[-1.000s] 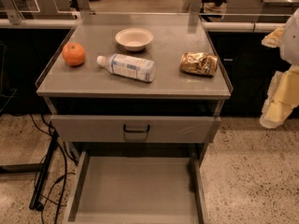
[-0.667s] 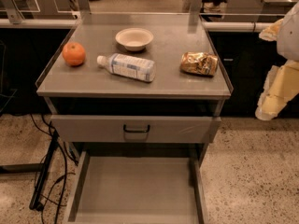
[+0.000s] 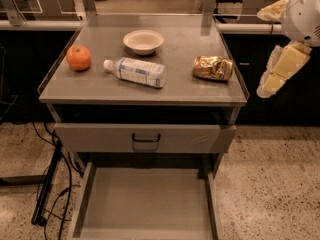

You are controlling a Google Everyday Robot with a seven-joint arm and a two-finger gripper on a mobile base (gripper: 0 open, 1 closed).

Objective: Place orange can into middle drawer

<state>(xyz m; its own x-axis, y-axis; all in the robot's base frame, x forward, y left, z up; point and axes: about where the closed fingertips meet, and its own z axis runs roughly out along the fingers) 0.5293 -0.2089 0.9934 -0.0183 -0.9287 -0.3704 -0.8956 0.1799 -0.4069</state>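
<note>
The orange can [image 3: 213,67], crinkled and golden-brown, lies on its side on the right part of the cabinet top [image 3: 180,89]. The middle drawer [image 3: 145,204] is pulled out below, a flat grey tray with nothing in it. My gripper [image 3: 264,89] hangs in the air off the right edge of the cabinet, about level with the can and a short way to its right, pointing down and left. It touches nothing.
An orange fruit [image 3: 79,57], a white-labelled plastic bottle [image 3: 136,71] lying on its side and a white bowl [image 3: 143,41] share the top. A grey drawer front with a black handle [image 3: 146,138] sits above the open tray. Cables [image 3: 47,194] lie on the floor at left.
My gripper has moved a little left, closer to the cabinet's right edge. The objects on the top have not moved.
</note>
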